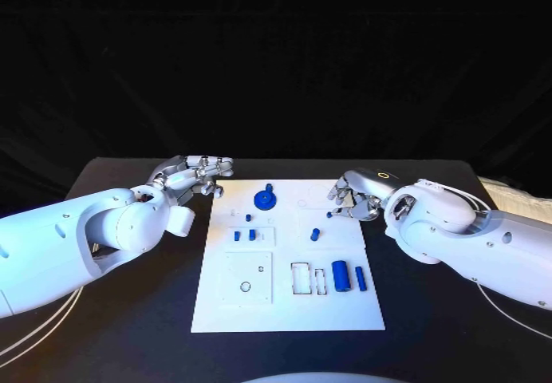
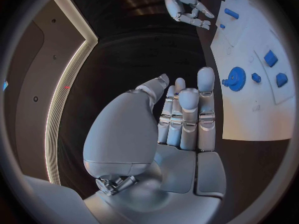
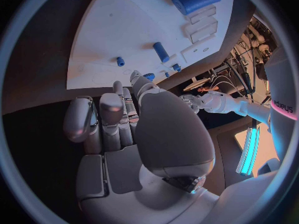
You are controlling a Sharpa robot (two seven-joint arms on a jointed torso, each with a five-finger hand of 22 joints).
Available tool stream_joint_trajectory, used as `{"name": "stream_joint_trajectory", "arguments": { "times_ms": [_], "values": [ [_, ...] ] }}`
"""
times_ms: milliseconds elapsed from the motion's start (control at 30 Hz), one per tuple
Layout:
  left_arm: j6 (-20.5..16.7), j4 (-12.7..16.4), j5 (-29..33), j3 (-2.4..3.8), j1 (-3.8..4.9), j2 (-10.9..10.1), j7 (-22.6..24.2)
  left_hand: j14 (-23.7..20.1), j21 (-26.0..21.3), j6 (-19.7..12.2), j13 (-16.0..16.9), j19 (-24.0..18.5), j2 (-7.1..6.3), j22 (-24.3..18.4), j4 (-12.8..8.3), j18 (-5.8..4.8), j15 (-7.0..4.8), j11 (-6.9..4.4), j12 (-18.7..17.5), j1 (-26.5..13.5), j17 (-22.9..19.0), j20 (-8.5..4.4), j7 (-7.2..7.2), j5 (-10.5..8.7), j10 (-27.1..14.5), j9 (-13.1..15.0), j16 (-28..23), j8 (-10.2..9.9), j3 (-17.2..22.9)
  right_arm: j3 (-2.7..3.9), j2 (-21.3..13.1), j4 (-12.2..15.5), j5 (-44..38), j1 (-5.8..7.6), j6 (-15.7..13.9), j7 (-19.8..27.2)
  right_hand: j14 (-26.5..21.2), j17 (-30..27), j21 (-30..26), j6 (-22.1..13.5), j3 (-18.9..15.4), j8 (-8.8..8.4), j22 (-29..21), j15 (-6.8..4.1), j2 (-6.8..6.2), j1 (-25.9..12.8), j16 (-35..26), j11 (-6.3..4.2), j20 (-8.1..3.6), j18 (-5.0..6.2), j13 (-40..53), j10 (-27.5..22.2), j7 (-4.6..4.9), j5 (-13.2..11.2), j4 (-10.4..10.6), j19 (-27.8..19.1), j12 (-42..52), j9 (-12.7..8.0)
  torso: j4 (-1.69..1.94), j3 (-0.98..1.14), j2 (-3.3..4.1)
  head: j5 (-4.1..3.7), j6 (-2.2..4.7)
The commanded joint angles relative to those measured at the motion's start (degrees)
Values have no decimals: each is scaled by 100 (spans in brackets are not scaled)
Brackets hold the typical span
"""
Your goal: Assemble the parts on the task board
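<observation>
The white task board (image 1: pixel 288 303) lies in the middle of the black table. A blue gear (image 1: pixel 266 197) sits near its far edge, with small blue parts (image 1: pixel 245 234) and a blue peg (image 1: pixel 314 234) below it. A thick blue cylinder (image 1: pixel 341 275) and a slim one (image 1: pixel 360 277) lie near the board's right side. My left hand (image 1: pixel 198 174) hovers off the board's far left corner, fingers straight and holding nothing (image 2: pixel 181 119). My right hand (image 1: pixel 354 198) hangs at the far right edge, also holding nothing (image 3: pixel 124 119). The left wrist view shows the gear (image 2: pixel 236 78).
Clear rectangular frames (image 1: pixel 309 278) and a raised plate with holes (image 1: pixel 247 277) sit on the board's near half. Black tabletop (image 1: pixel 115 335) runs on both sides of the board. A cable (image 1: pixel 506 307) trails under my right arm.
</observation>
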Motion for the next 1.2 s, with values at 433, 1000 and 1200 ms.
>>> {"name": "stream_joint_trajectory", "arguments": {
  "times_ms": [433, 1000, 1200],
  "values": [
    [16, 44, 905, 0, -9, -27, 558, -111, -226, -122, 75, -65, 116, -121, -14, 73, 35, 25, 173, -2, -105, 15, 11, 21, -186, -7, -37, 43, -155, -18, 294, -186, -624, -48, 636, -347, 67, -75, -61, 103, 378, -32, -32, -111, 22, 169, -63, -63, -98, 43, -423, 53, -79, -118, -8, 1, -84, 8, -5, 3, 12, -5, -75],
    [17, 73, 812, 2, -10, 25, 624, -144, -310, -178, 113, -70, 181, -170, -54, 80, 49, 44, 269, 75, -135, 26, 33, 67, -310, -7, -23, 72, -179, -90, 504, -419, -631, -76, 673, -280, 78, -100, -71, 224, 785, -14, -31, -177, 73, 214, -65, -108, -145, 44, -698, 190, -128, -120, -82, 11, -74, 21, -13, 5, 8, 10, -132],
    [3, 95, 776, 2, -10, 21, 630, -152, -327, -220, 126, -67, 188, -181, -62, 78, 60, 61, 304, 83, -137, 33, 50, 79, -380, -10, -8, 79, -198, -108, 544, -468, -633, -84, 755, -264, 84, -97, -61, 329, 897, 13, -13, -187, 84, 195, -54, -125, -157, 39, -768, 297, -141, -118, -132, 26, -54, 37, -4, 2, 3, 12, -161]
  ]
}}
